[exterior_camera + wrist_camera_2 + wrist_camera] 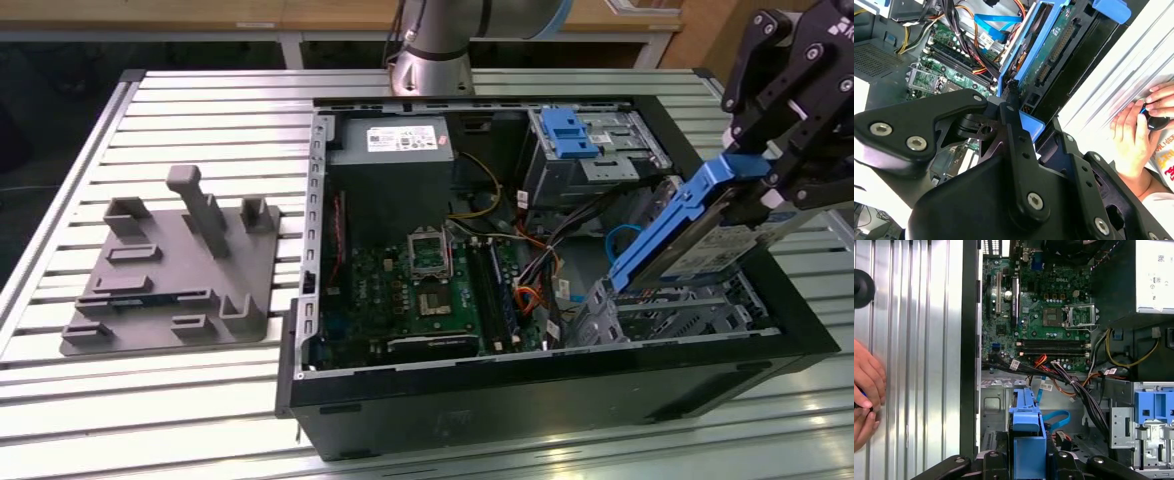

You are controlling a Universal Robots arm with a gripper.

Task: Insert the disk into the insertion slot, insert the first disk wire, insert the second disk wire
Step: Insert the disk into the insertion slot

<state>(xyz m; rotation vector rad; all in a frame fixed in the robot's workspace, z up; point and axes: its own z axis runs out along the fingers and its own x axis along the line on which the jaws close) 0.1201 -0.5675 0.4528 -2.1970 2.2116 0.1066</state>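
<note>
1. So: early stage. By my read, step 1 of 3 isn't done & both wires are left.
2. Exterior view's left: grey fixture point(174, 270) on the counter point(134, 410), well apart from the work.
3. Middle: open case point(534, 372) w/ its board point(434, 290) exposed. A blue cable point(617, 242) lies loose near the slot. It doesn't look plugged into the disk, tho its ends are hard to make out.
4. Right of that: slot point(667, 312), i.e. the perforated silver cage in the case's near corner, nothing seated in it as far as shows.
5. Disk point(694, 240) hangs tilted over the slot. Lower end is at the cage's top (can't tell if touching), upper end is out past the case rim.
6. Far right: pincer point(758, 170) clenched on the disk's upper end. The first wrist view has the bracket point(1026, 440) gripped between black fingers.
7. Disk's look: flat silver body, white label, bright blue bracket along the edges. The second wrist view shows its green circuit side point(1054, 50) w/ a bare connector row.
</note>
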